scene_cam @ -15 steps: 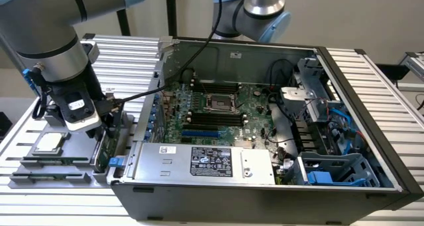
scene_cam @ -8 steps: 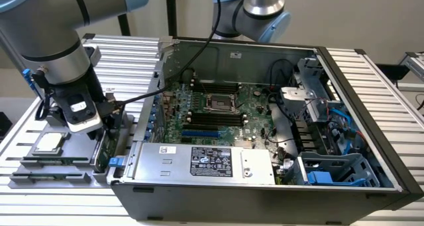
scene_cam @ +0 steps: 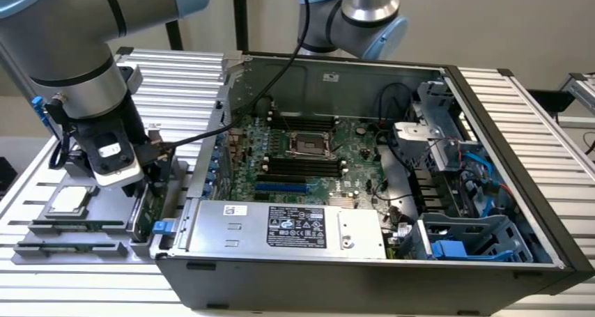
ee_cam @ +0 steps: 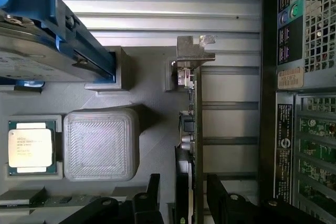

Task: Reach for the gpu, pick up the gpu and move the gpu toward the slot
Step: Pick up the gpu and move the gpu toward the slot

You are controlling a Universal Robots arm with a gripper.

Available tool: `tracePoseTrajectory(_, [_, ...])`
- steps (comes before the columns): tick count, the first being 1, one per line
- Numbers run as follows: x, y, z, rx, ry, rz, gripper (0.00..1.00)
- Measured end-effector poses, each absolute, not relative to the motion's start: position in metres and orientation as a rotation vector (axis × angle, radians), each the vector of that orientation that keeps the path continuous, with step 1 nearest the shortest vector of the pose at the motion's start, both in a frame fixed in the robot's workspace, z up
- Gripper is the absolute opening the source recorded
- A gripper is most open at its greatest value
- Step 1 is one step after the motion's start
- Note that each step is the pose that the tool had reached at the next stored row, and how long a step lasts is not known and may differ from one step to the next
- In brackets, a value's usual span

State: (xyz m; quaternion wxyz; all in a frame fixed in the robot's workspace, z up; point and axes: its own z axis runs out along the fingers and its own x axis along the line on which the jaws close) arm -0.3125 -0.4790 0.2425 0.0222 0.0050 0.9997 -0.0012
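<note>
Hand [ee_cam: 184, 192] open, one finger on either side of the gpu [ee_cam: 192, 129]. The gpu stands on edge in the grey holder [ee_cam: 152, 103] on the worktop [ee_cam: 157, 24], at nine o'clock of the computer case [scene_cam: 372, 275] in the exterior view.

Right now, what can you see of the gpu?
The gpu is a thin green circuit card seen edge-on, standing on its long edge in the grey holder beside the computer case. A silvery metal bracket caps one end; dark components line one face. The open gripper straddles the other end.
</note>
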Motion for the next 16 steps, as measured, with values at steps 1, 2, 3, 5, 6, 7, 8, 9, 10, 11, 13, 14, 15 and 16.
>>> tracePoseTrajectory(1, [-0.3125,-0.4790,0.2425,0.018,3.097,-0.004,0.48])
tracePoseTrajectory(2, [-0.3125,-0.4790,0.2424,0.021,3.097,-0.004,0.48])
tracePoseTrajectory(3, [-0.3124,-0.4790,0.2423,0.023,3.097,-0.004,0.46])
tracePoseTrajectory(5, [-0.3122,-0.4790,0.2422,0.026,3.097,-0.004,0.40])
tracePoseTrajectory(6, [-0.3121,-0.4790,0.2423,0.028,3.097,-0.004,0.40])
tracePoseTrajectory(7, [-0.3119,-0.4790,0.2423,0.029,3.097,-0.004,0.33])
tracePoseTrajectory(8, [-0.3117,-0.4789,0.2423,0.030,3.097,-0.004,0.33])
tracePoseTrajectory(9, [-0.3114,-0.4790,0.2423,0.030,3.097,-0.004,0.33])
tracePoseTrajectory(10, [-0.3112,-0.4790,0.2423,0.031,3.097,-0.004,0.33])
tracePoseTrajectory(11, [-0.3110,-0.4789,0.2423,0.031,3.097,-0.004,0.33])
tracePoseTrajectory(13, [-0.3109,-0.4789,0.2424,0.032,3.097,-0.004,0.33])
tracePoseTrajectory(14, [-0.3108,-0.4789,0.2424,0.032,3.097,-0.004,0.33])
tracePoseTrajectory(15, [-0.3108,-0.4789,0.2424,0.032,3.097,-0.004,0.30])
tracePoseTrajectory(16, [-0.3108,-0.4789,0.2424,0.032,3.097,-0.004,0.30])
